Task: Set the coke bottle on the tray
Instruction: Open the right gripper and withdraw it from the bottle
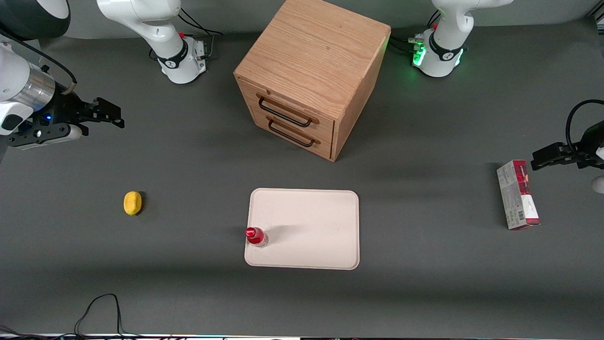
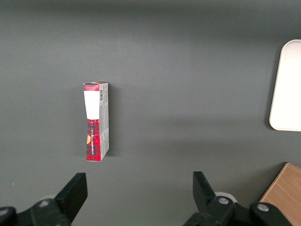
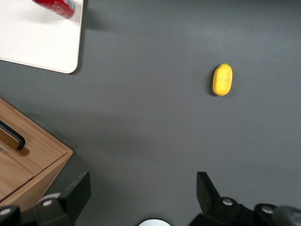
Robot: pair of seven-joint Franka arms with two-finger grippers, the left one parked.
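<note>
Grey table [image 1: 188,293] — coke bottle [image 1: 256,236] upright on tray [image 1: 311,222]; end effector [image 1: 101,113] raised, fingers apart.

Coke bottle [image 1: 256,236] stands on the tray [image 1: 311,222]'s edge, end effector [image 1: 101,113] well apart toward the working arm's end

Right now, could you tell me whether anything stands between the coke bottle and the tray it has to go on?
Nothing does: the coke bottle already stands upright on the tray, near its edge toward the working arm's end. The pincer hangs open and empty well away from it, above bare table farther from the front camera than the lemon.
</note>
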